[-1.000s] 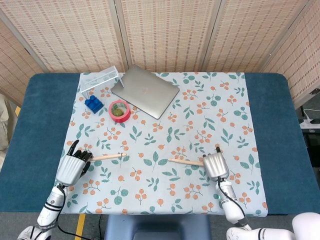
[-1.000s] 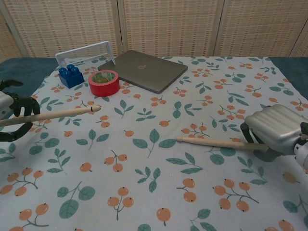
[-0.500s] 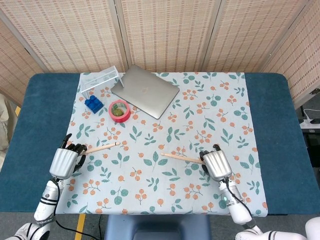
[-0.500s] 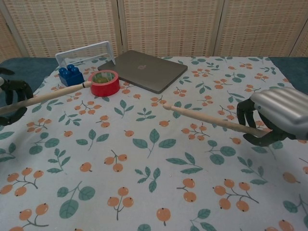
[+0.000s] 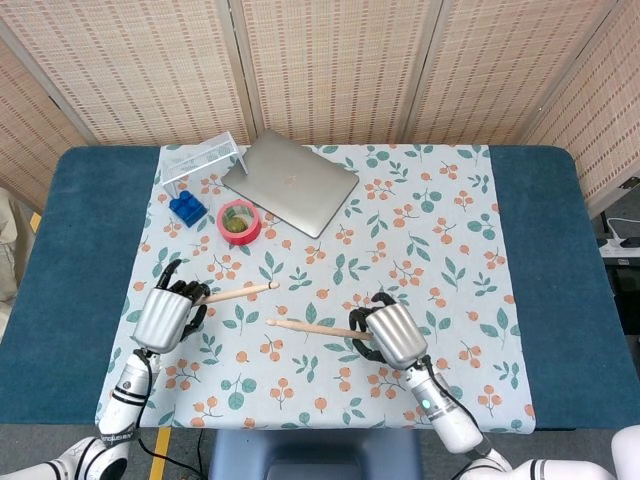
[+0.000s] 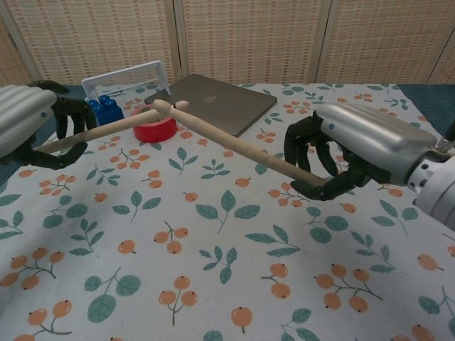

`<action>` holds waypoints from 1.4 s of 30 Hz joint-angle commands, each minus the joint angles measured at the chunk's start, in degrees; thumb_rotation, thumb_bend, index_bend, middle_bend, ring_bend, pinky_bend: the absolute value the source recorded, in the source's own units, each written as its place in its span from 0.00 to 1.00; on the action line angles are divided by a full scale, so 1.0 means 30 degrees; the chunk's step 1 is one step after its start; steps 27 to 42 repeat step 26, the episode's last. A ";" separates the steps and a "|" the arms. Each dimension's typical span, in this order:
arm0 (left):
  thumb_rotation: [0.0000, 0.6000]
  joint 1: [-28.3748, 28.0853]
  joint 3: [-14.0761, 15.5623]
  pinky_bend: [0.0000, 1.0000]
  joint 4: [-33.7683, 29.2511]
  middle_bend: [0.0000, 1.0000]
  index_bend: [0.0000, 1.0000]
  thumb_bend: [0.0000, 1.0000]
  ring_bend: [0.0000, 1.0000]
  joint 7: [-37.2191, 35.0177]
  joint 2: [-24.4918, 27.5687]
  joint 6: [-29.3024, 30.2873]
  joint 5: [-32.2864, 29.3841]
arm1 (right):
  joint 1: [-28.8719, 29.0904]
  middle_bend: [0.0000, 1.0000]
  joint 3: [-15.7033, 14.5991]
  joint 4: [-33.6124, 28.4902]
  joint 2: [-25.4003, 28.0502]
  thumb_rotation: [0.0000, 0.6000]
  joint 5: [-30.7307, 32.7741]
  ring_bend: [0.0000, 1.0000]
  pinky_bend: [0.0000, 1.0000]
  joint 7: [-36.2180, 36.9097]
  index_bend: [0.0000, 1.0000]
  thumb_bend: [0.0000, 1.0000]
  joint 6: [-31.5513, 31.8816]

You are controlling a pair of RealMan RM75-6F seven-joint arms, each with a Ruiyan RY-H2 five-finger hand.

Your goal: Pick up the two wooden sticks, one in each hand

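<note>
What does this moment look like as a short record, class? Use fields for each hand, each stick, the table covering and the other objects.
left hand: grips the left stick, lifted
right hand: grips the right stick, lifted
stick tips: overlap in chest view, apart in head view
covering: floral cloth on the blue table
other objects: laptop, closed; red tape roll; blue block; white rack

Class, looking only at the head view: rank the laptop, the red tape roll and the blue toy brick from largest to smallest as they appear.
1. Laptop, clearly the largest.
2. Red tape roll.
3. Blue toy brick, only slightly smaller than the tape roll; these two look close, so their order is unsure.
</note>
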 commanded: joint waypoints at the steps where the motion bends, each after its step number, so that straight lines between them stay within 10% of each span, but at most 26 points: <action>1: 1.00 -0.0206 -0.0202 0.15 -0.0644 0.90 0.84 0.53 0.55 0.0466 -0.0133 -0.0293 -0.0265 | 0.0143 0.86 0.0170 0.0002 -0.0220 1.00 0.0106 0.69 0.30 -0.0196 1.00 0.37 -0.0156; 14: 1.00 -0.0065 0.0407 0.15 -0.4627 0.91 0.84 0.53 0.55 0.1666 0.0288 -0.0558 -0.0206 | 0.0751 0.86 0.1200 0.0229 -0.1329 1.00 0.1732 0.69 0.30 -0.2713 1.00 0.37 -0.0559; 42: 1.00 0.0044 0.0547 0.15 -0.4879 0.91 0.84 0.53 0.55 0.1987 0.0337 -0.0414 0.0088 | 0.0636 0.86 0.1136 0.0087 -0.1116 1.00 0.1960 0.69 0.30 -0.2942 1.00 0.37 -0.0440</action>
